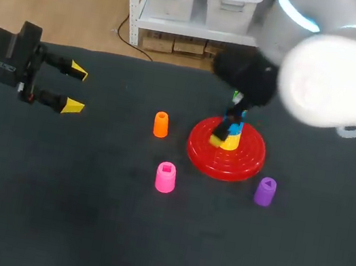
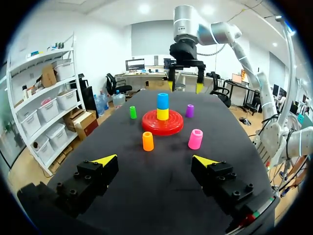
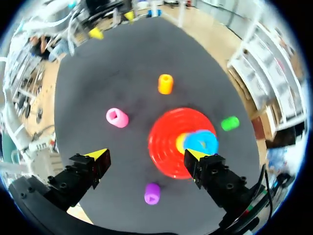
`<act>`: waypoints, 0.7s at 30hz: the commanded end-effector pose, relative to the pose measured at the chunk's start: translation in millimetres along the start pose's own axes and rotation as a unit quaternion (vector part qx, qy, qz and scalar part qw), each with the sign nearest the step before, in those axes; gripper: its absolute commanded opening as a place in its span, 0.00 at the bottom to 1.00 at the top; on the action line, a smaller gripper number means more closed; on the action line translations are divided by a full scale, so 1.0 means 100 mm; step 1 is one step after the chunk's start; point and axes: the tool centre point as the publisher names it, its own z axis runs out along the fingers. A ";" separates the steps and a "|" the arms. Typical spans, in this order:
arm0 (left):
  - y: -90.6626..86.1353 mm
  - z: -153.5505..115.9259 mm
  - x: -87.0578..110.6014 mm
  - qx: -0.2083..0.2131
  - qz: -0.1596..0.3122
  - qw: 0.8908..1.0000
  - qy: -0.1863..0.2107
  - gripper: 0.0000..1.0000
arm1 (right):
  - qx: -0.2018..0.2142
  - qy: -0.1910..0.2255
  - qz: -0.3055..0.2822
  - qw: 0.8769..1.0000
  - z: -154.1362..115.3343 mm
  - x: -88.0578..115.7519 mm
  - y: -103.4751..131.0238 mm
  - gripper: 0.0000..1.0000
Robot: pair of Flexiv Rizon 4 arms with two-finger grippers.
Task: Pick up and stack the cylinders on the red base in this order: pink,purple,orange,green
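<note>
No legible text, numbers, labels, signs; none on round red ribbed plastic base [image 1: 242,159], pink plastic cylinder [image 1: 165,177].

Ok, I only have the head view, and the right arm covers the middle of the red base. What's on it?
Observer: A yellow cylinder with a blue cylinder on top, at the centre of the red base.
Operator: And the green one?
Observer: The green cylinder stands on the table beside the base, not touching it.
Operator: Right gripper holding anything?
Observer: No, the right gripper is open and empty, above the base.
</note>
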 end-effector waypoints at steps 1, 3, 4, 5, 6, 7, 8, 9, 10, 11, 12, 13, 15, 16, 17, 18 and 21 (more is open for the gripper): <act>0.00 0.00 0.01 0.000 0.001 1.000 -0.002 1.00 | 0.015 0.049 -0.003 0.999 0.27 -0.16 0.21 1.00; 0.00 0.00 0.01 0.000 0.001 1.000 -0.002 1.00 | 0.013 0.058 -0.009 0.998 0.34 -0.18 0.30 1.00; 0.00 0.00 0.01 0.000 0.001 1.000 -0.002 1.00 | 0.012 0.063 -0.008 0.998 0.38 -0.20 0.36 1.00; 0.00 0.00 0.01 0.000 0.001 1.000 -0.002 1.00 | 0.010 0.070 -0.012 0.997 0.41 -0.21 0.41 1.00; 0.00 0.00 0.01 0.000 0.001 1.000 -0.002 1.00 | 0.008 0.077 -0.019 0.997 0.42 -0.22 0.44 1.00; 0.00 0.00 0.01 0.000 0.001 1.000 -0.002 1.00 | 0.011 0.088 -0.025 0.996 0.45 -0.24 0.50 1.00; 0.00 0.00 0.01 0.000 0.001 1.000 -0.002 1.00 | 0.010 0.091 -0.029 0.995 0.47 -0.26 0.54 1.00; 0.00 0.00 0.01 0.000 0.001 1.000 -0.002 1.00 | 0.009 0.096 -0.034 0.995 0.49 -0.28 0.57 1.00; 0.00 0.00 0.01 0.000 0.001 1.000 -0.002 1.00 | 0.008 0.097 -0.037 0.995 0.51 -0.30 0.60 1.00; 0.00 0.00 0.01 0.000 0.001 1.000 -0.002 1.00 | 0.006 0.097 -0.038 0.995 0.53 -0.31 0.62 1.00; 0.00 0.00 0.01 0.000 0.001 1.000 -0.002 1.00 | 0.005 0.096 -0.040 0.995 0.54 -0.32 0.64 1.00; 0.00 0.00 0.01 0.000 0.001 1.000 -0.002 1.00 | 0.004 0.097 -0.040 0.995 0.57 -0.33 0.65 1.00; 0.00 0.00 0.01 0.000 0.001 1.000 -0.002 1.00 | -0.003 0.096 -0.041 0.995 0.62 -0.36 0.66 1.00; 0.00 0.00 0.01 0.000 0.001 1.000 -0.002 1.00 | -0.002 0.099 -0.042 0.994 0.65 -0.38 0.66 1.00; 0.00 0.00 0.01 0.000 0.001 1.000 -0.002 1.00 | -0.006 0.096 -0.042 0.994 0.68 -0.39 0.65 1.00; 0.00 0.00 0.01 0.000 0.001 1.000 -0.002 1.00 | -0.006 0.095 -0.043 0.995 0.69 -0.40 0.64 1.00; 0.00 0.00 0.01 0.000 0.001 1.000 -0.002 1.00 | -0.004 0.097 -0.045 0.994 0.75 -0.45 0.58 1.00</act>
